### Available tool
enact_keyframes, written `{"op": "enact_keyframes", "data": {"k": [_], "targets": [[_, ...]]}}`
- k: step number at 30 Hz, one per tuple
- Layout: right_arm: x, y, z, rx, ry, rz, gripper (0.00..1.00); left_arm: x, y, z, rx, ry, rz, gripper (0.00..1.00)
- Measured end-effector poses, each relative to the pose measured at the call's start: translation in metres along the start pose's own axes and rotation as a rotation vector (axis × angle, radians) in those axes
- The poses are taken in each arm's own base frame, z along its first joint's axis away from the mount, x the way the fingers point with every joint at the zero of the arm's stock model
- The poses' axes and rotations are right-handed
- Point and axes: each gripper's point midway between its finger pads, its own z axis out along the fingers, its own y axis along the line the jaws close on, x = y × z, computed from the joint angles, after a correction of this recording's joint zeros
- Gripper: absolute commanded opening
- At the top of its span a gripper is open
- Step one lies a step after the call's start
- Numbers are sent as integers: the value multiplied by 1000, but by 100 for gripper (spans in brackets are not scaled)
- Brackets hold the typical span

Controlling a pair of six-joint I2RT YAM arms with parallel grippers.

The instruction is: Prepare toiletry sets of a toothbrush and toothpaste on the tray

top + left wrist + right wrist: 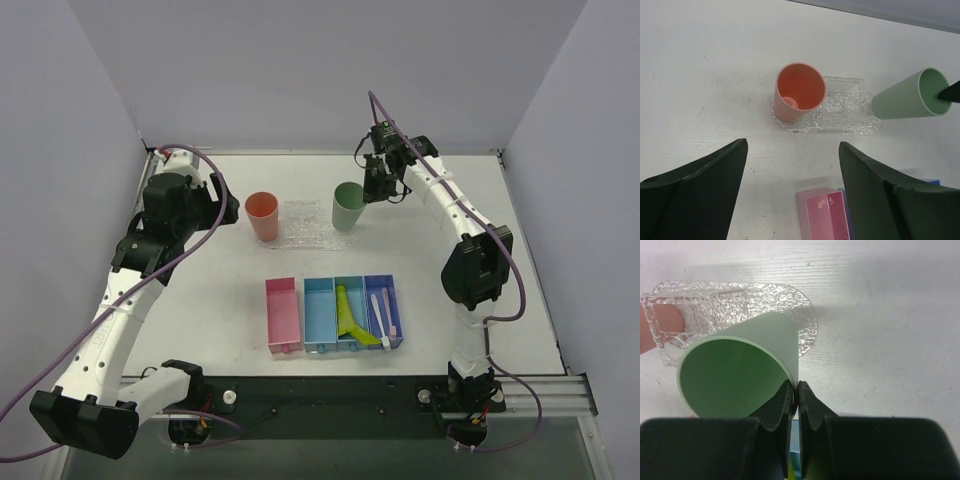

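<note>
My right gripper (796, 390) is clamped on the rim of the green cup (740, 375) – one finger inside the mouth, the other outside, the thin wall pinched between them. Just beyond those fingers the cup's base sits over the rounded end of the tray (807, 320), though I cannot tell whether it rests there or is lifted off it. The small clear rack (700, 310) stands on the tray further out, to the left of my right fingers. My left gripper (792, 145) hangs with its fingers spread wide and nothing between them; ahead of the gap stands the pink cup (797, 92) on the tray's other end. A corner of the pink bin (822, 217) shows far beneath those fingers. In the top view a toothpaste (348, 318) and a toothbrush (379, 315) lie in the blue bins (319, 310) – well behind both sets of fingers, toward the arm bases, neither touched.
</note>
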Motion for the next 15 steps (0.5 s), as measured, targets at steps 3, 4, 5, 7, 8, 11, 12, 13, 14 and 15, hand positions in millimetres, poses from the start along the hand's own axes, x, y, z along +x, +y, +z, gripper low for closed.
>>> {"op": "enact_keyframes", "data": {"k": [3,4,5,7,8,11,12,13,14,15], "targets": [[1,2,5,11,12,0,0,0,0,0,0,2,0,84],[1,3,7,13,13,-2,0,1,0,1,0,2,0,84],[0,4,7,17,12,-5,0,1,0,1,-2,4,0,84],[-1,7,8,22,10,-11,0,2,1,2,-3,8,0,84],[-1,8,9,25,10,-13,0,2,1,2,-4,8,0,84],[1,7,8,38,17,-18,0,2,1,3,-7,8,0,84],[2,8,7,43,20,-21,0,2,1,3,-8,8,0,84],[3,7,8,48,24,-22,0,2,1,3,-8,8,0,84],[4,6,8,54,28,-24,0,2,1,3,-8,8,0,84],[5,6,9,60,34,-25,0,2,2,3,-9,9,0,84]]}}
